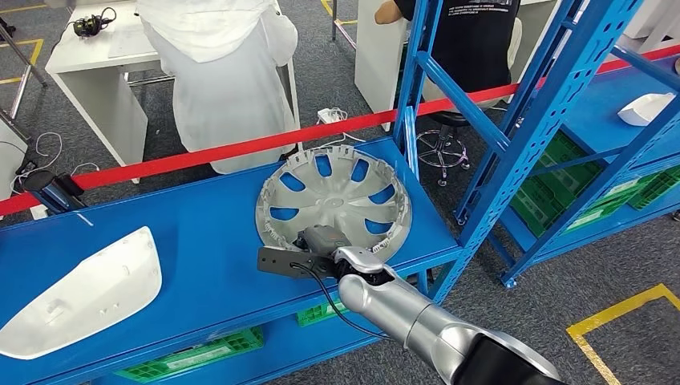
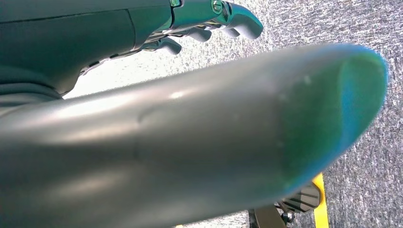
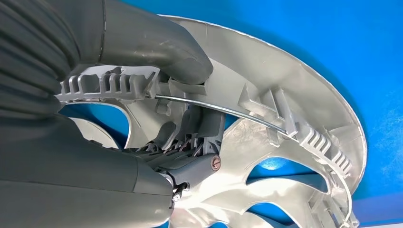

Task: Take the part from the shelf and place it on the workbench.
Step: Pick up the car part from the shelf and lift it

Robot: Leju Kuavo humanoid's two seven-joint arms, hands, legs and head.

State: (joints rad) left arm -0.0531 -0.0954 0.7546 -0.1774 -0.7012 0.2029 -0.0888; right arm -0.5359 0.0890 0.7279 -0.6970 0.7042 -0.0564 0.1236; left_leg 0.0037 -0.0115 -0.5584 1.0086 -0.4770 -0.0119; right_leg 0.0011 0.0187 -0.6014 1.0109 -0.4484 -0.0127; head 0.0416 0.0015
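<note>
The right hand gripped the near rim of the hubcap; in the right wrist view the thumb lay over the ribbed edge with the fingers curled under it. The hubcap lay inner face up on the blue shelf, close to the front edge and beside the upright. The left hand hung over the carpet, fingers loosely curled, holding nothing.

To complete the lift well, the grip probably needed to stay firm across the rim clips and wire ring, since a wide, light disc held at one edge tends to tilt and swing. Raising it level before drawing it back would likely keep the far rim from dragging.

A white moulded panel rested well apart on the same shelf. The upright and its diagonal brace stood close on the outward path. Beyond a red barrier tape, two seated persons sat at white desks.
</note>
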